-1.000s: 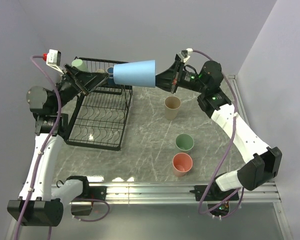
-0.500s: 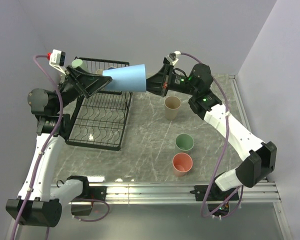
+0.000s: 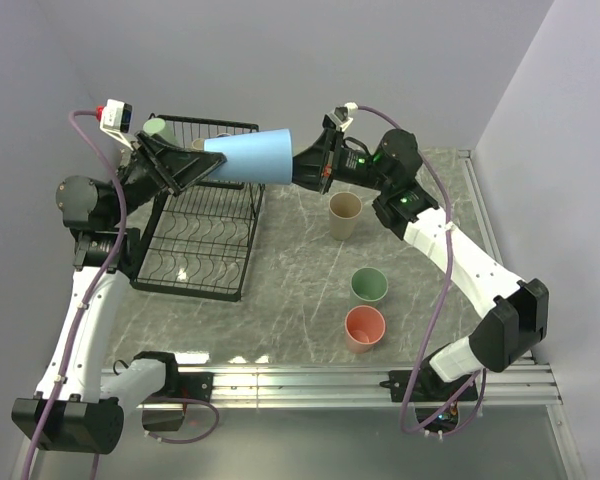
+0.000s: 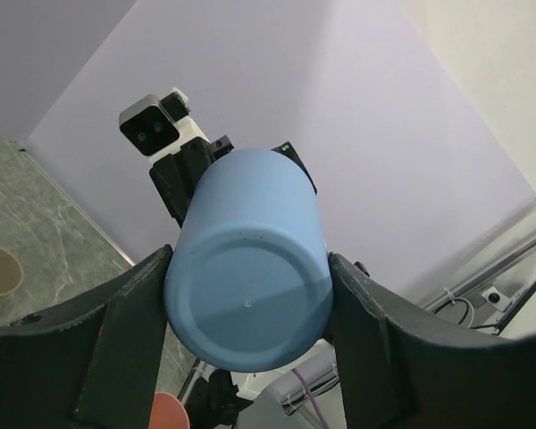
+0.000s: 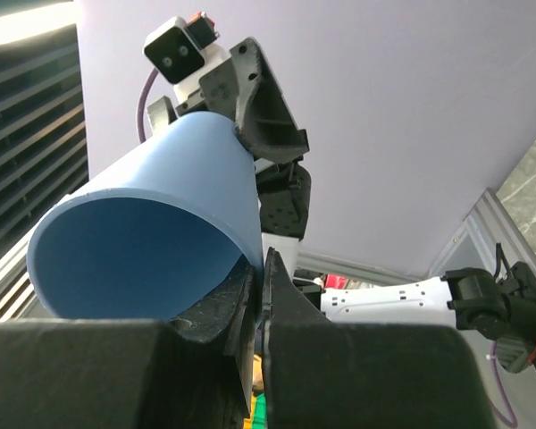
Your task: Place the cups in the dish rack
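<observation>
A light blue cup [image 3: 248,158] hangs on its side in the air above the back of the black wire dish rack [image 3: 205,235]. My right gripper [image 3: 298,165] is shut on the cup's rim, with one finger inside the mouth and one outside [image 5: 264,268]. My left gripper [image 3: 208,163] has its fingers pressed against both sides of the cup's base end [image 4: 248,295]. A pale green cup [image 3: 160,128] sits at the rack's back left corner. On the table stand a beige cup [image 3: 345,213], a green cup [image 3: 369,287] and a salmon cup [image 3: 365,328].
The rack stands at the left of the marble table, close to the left arm's base. The three loose cups stand in a line right of the rack, under the right arm. Walls close off the back and the right side.
The right arm carried the light blue cup to the left, bringing its base between the left gripper's fingers. The left jaws have closed in onto the cup's base.
</observation>
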Controlling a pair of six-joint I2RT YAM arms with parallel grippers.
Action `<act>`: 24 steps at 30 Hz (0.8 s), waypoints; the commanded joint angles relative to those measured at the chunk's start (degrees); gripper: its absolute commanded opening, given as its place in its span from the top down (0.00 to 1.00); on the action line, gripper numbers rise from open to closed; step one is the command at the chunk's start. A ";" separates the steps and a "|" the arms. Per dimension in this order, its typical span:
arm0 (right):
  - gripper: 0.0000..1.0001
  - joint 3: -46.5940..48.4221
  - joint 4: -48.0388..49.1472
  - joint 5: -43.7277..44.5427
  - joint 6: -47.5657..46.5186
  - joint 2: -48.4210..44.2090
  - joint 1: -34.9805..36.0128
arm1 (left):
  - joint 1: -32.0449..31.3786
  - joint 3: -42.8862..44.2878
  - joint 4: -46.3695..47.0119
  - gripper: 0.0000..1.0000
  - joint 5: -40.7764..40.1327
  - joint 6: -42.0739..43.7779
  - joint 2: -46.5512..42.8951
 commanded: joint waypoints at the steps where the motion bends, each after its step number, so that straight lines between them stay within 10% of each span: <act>1: 1.00 -0.14 1.70 2.06 -0.67 0.43 0.48 | -0.47 0.62 1.91 0.52 2.41 0.04 -0.96; 6: 0.99 2.04 -3.89 2.06 -4.34 0.87 0.48 | -0.47 2.29 -3.09 0.84 1.26 4.24 -1.31; 12: 0.52 5.92 -30.84 5.74 -20.93 -0.97 -2.76 | -0.30 11.94 -23.11 1.00 -0.32 17.85 -0.87; 24: 0.57 -12.80 -60.95 18.75 -37.31 -15.47 -22.10 | -0.56 28.93 -73.47 1.00 -33.75 46.61 2.91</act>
